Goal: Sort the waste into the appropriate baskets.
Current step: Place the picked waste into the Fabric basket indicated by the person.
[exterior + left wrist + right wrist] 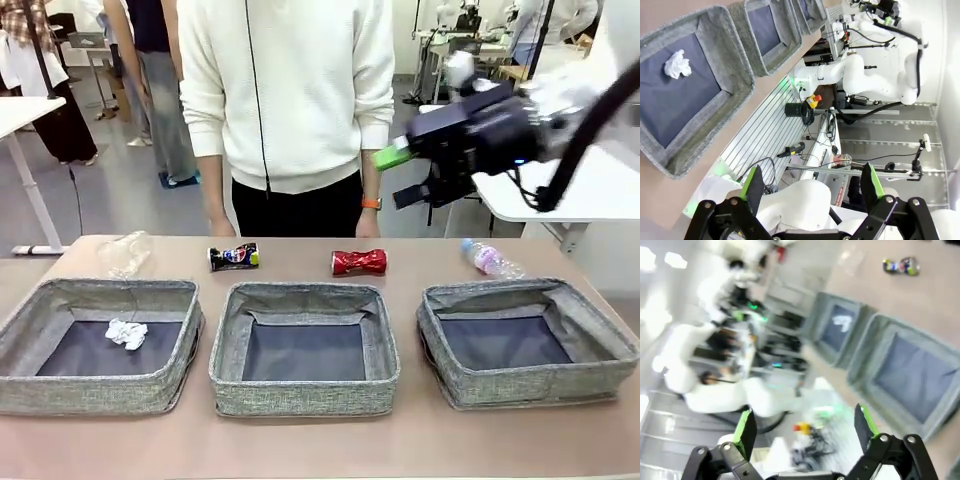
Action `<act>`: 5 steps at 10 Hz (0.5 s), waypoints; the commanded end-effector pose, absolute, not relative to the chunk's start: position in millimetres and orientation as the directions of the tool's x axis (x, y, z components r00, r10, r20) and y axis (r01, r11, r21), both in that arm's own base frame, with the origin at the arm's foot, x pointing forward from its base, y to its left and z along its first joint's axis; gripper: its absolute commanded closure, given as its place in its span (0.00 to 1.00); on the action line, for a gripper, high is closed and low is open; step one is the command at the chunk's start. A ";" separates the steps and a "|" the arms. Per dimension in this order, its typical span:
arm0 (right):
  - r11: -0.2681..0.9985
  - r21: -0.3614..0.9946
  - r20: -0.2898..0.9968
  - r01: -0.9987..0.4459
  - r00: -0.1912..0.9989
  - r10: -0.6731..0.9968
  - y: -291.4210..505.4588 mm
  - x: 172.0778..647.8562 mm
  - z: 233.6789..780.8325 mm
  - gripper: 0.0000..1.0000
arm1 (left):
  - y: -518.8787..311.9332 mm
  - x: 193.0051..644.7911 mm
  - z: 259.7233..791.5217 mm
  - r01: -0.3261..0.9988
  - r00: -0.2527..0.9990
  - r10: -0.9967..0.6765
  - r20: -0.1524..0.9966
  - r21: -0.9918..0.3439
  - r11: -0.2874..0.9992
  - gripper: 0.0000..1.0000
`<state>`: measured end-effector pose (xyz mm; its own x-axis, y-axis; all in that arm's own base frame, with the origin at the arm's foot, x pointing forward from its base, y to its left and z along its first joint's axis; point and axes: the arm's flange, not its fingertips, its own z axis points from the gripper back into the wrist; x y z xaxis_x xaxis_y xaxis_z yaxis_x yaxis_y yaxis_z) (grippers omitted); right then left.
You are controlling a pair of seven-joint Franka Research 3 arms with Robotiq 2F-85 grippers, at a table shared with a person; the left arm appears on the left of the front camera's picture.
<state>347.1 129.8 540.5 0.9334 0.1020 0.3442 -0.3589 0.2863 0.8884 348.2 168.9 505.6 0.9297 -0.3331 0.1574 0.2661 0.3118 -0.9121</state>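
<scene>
Brown tabletop (300, 450) is set with three grey baskets (300, 293). Right fingers (392, 157) are held spread and empty above it, left fingers (752, 186) likewise spread. Behind the baskets are laid the bottle (490, 259), red can (359, 262), dark-blue can (233, 257) and plastic piece (125, 252). The paper wad (127, 333) is lodged in the left basket (100, 290).

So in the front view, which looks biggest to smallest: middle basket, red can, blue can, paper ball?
1. middle basket, by far.
2. red can and dark-blue can: alike, a tie.
3. paper wad: slightly smaller, but close, and it lies nearer the camera.
</scene>
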 end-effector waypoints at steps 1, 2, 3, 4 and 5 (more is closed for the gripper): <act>0.131 0.967 0.224 -0.219 0.974 -0.023 39.4 338.0 510.5 0.00 | 168.4 344.8 504.5 0.286 0.923 -0.345 0.173 -0.906 0.312 0.00; 0.194 0.960 0.215 -0.201 0.975 -0.056 -1.7 329.4 492.4 0.00 | 168.4 344.8 504.5 0.286 0.923 -0.345 0.173 -0.906 0.312 0.00; 0.278 0.937 0.253 -0.211 0.960 -0.122 -36.9 316.6 471.6 0.00 | 168.4 344.8 504.5 0.286 0.923 -0.345 0.173 -0.906 0.312 0.00; 0.266 0.930 0.304 -0.254 0.938 -0.167 -59.8 295.9 454.5 0.00 | 168.4 344.8 504.5 0.286 0.923 -0.345 0.173 -0.906 0.312 0.00; 0.290 0.920 0.327 -0.265 0.925 -0.192 -72.3 279.1 441.2 0.00 | 168.4 344.8 504.5 0.286 0.923 -0.345 0.173 -0.906 0.312 0.00</act>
<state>314.9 -92.9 467.7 0.9454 -0.1939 0.2619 -0.2078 0.2605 0.9428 348.2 168.9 505.5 0.9297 -0.3331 0.1572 0.2659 0.3117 -0.9122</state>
